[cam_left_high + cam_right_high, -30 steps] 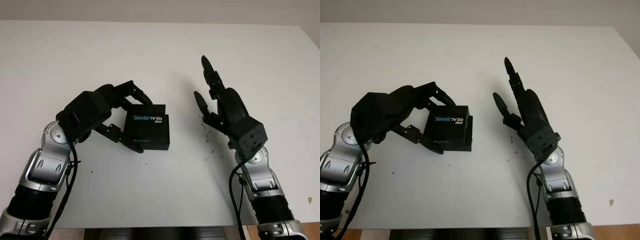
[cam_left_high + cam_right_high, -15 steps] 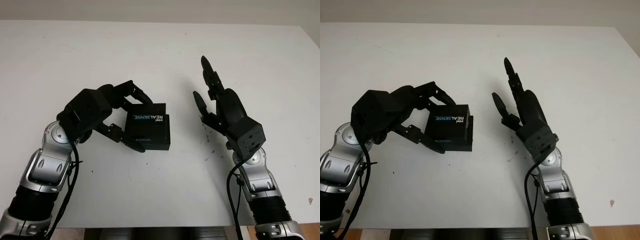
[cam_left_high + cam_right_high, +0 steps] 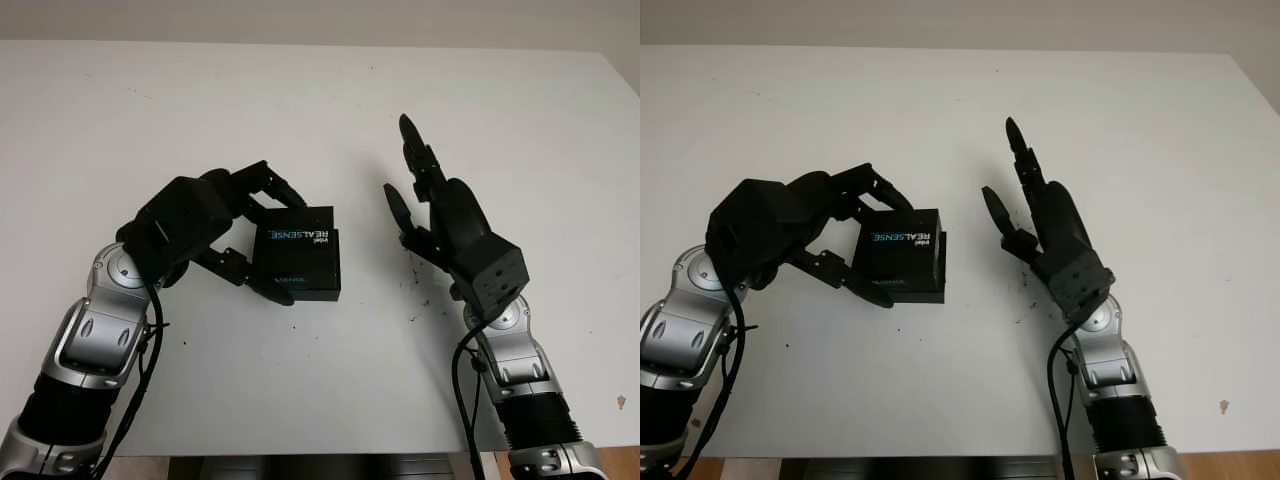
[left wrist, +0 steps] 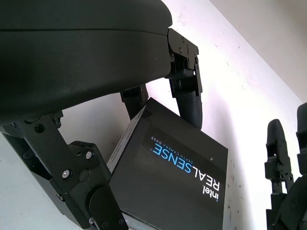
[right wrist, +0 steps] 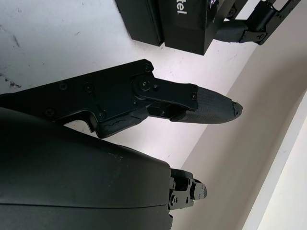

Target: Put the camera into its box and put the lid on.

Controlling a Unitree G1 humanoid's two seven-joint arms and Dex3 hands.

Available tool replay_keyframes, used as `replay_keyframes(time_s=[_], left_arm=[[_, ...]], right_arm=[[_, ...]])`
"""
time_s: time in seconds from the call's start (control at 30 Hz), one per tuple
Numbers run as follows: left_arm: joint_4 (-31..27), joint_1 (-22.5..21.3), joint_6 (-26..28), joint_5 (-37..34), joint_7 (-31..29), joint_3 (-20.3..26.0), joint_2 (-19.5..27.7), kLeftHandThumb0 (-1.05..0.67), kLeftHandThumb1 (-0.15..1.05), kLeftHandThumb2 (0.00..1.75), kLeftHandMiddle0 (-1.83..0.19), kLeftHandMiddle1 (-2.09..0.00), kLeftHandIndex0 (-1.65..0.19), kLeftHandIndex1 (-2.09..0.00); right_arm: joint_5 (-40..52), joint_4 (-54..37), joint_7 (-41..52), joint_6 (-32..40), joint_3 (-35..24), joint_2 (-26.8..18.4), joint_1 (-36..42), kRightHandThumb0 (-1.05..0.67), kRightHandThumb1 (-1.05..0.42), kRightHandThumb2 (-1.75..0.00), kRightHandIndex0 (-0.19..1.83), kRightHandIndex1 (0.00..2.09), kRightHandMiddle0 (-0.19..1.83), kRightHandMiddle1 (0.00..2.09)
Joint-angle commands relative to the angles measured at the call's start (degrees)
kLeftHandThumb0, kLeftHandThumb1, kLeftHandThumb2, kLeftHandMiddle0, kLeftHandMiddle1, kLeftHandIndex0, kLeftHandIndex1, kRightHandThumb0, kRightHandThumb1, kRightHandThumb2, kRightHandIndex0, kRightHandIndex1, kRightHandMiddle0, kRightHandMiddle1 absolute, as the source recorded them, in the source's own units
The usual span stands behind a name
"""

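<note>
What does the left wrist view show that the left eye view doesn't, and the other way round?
Left wrist view alone: the smaller print under the RealSense logo on the lid, and the lid's edge sitting askew over the box base.

Left eye view alone: both arms rising from the bottom edge, the whole white table, and dark specks beside the open right hand.

Both: the left hand with fingers closed around the lid on the black RealSense box, right hand off to its side.

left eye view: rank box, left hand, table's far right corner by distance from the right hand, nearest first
1. Box: just to the right hand's left, lid on, apart from it.
2. Left hand: beyond the box, fingers gripping its lid.
3. Far right corner of the table: up and right, farthest.
</note>
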Motion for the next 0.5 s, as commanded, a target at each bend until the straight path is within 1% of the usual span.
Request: replay_keyframes(time_s=[0.0, 0.17, 0.47], left_arm=[[-0.8, 0.6, -0.6, 0.6, -0.3, -2.3, -0.9, -0.20, 0.99, 0.05, -0.27, -1.66, -0.21, -1.53], [-0.8, 0.4, -0.6, 2.6, 0.2, -3.5, -1.1, -0.22, 0.98, 0.05, -0.26, -1.61, -0.20, -1.51], [0.3, 1.1, -1.9, 2.3, 0.5, -3.6, -2.9, -0.22, 0.98, 0.05, -0.31, -1.63, -0.23, -1.50]], right_arm=[[-0.2, -1.3, -0.2, 0.1, 0.0, 0.1, 0.5, -0.74, -1.05, -0.60, -0.05, 0.05, -0.05, 0.05], [-0.3, -1.5, -0.2, 0.4, 0.0, 0.2, 0.5, -0.73, -1.05, -0.61, -0.05, 0.05, -0.06, 0.05], [0.0, -1.6, -0.2, 0.6, 0.0, 0.6, 0.5, -0.73, -1.05, -0.60, -0.06, 0.05, -0.06, 0.05]])
